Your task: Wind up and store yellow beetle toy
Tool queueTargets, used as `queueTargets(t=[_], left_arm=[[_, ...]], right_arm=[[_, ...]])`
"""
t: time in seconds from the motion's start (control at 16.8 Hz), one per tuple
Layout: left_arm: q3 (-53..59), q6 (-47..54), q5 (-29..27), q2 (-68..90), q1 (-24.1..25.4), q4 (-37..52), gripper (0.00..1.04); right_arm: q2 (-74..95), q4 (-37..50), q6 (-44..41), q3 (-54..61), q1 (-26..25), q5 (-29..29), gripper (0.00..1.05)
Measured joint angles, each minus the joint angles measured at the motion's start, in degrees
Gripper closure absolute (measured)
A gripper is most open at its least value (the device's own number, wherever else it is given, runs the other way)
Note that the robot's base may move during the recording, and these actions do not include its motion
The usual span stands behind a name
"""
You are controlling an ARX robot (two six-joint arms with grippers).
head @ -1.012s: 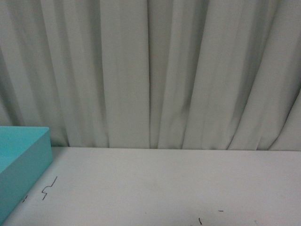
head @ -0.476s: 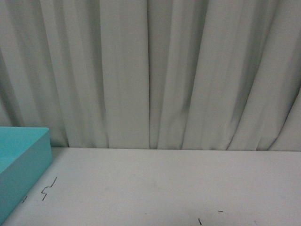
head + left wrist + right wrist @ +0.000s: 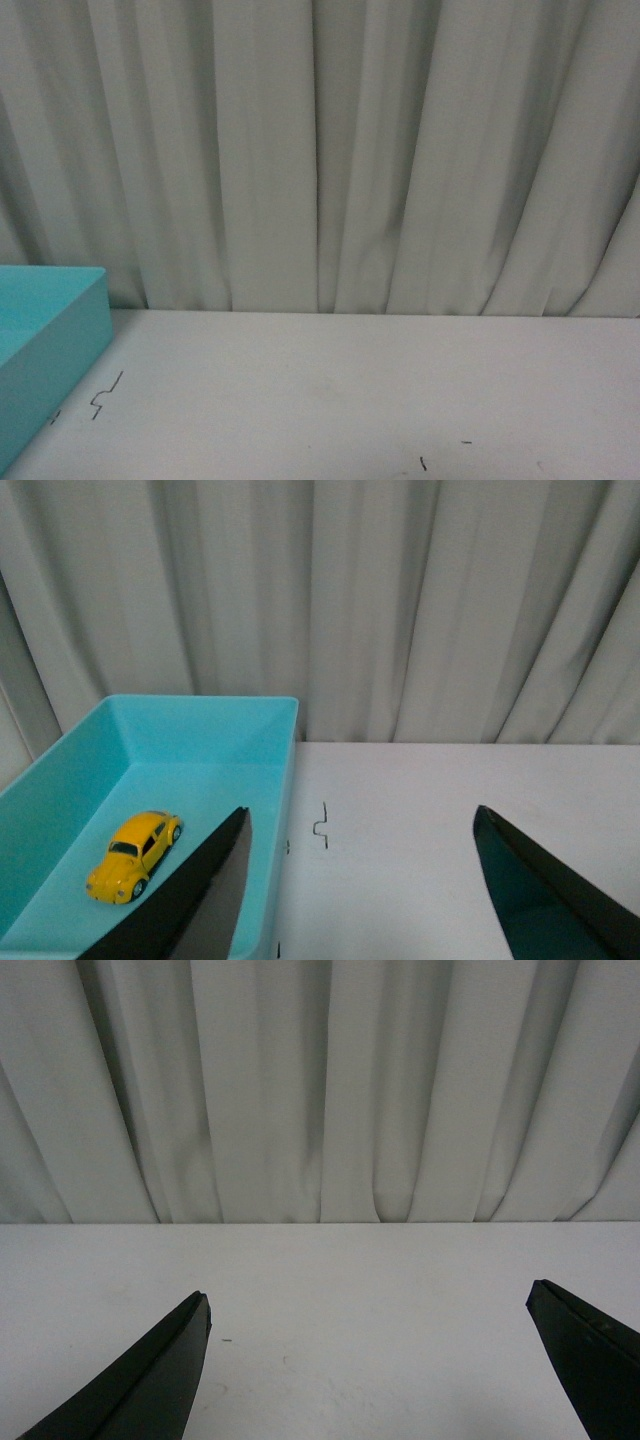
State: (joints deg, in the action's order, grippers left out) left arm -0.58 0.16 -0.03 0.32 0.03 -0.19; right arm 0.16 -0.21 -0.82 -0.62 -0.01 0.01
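- Front view gives me only the white tabletop (image 3: 350, 390), the grey pleated curtain (image 3: 330, 150) behind its far edge, and one corner of the turquoise bin (image 3: 45, 340) at the tabletop's left edge; neither arm shows here.
- From the left wrist I see the yellow beetle toy (image 3: 133, 856) sitting on its wheels on the floor of the turquoise bin (image 3: 200, 730), nearer the bin's outer long wall than the wall beside the open tabletop, and clear of both walls.
- My left hand (image 3: 360, 880) is spread wide and holds nothing. One dark finger (image 3: 205, 895) overlaps the bin's inner wall in the picture, the other (image 3: 545, 890) lies over bare tabletop (image 3: 420, 820).
- Small black marks (image 3: 322, 826) are drawn on the tabletop just beside the bin's wall; I see similar scribbles (image 3: 105, 395) in the front view.
- From the right wrist, my right hand (image 3: 370, 1360) is also spread wide and empty, its two dark fingers (image 3: 140, 1380) framing plain white tabletop (image 3: 370, 1280) with the curtain (image 3: 320, 1090) behind.
- I cannot tell whether either hand touches the tabletop.
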Motion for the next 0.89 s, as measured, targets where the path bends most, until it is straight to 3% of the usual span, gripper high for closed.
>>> queueTargets(t=[0.18,0.89], left_arm=[[0.0,0.04,0.0,0.0,0.0,0.0,0.05],[0.0,0.02,0.0,0.0,0.0,0.07,0.07]], right_arm=[[0.0,-0.02,0.0,0.0,0.0,0.0,0.07],[0.04,0.02,0.0,0.0,0.0,0.0,0.07]])
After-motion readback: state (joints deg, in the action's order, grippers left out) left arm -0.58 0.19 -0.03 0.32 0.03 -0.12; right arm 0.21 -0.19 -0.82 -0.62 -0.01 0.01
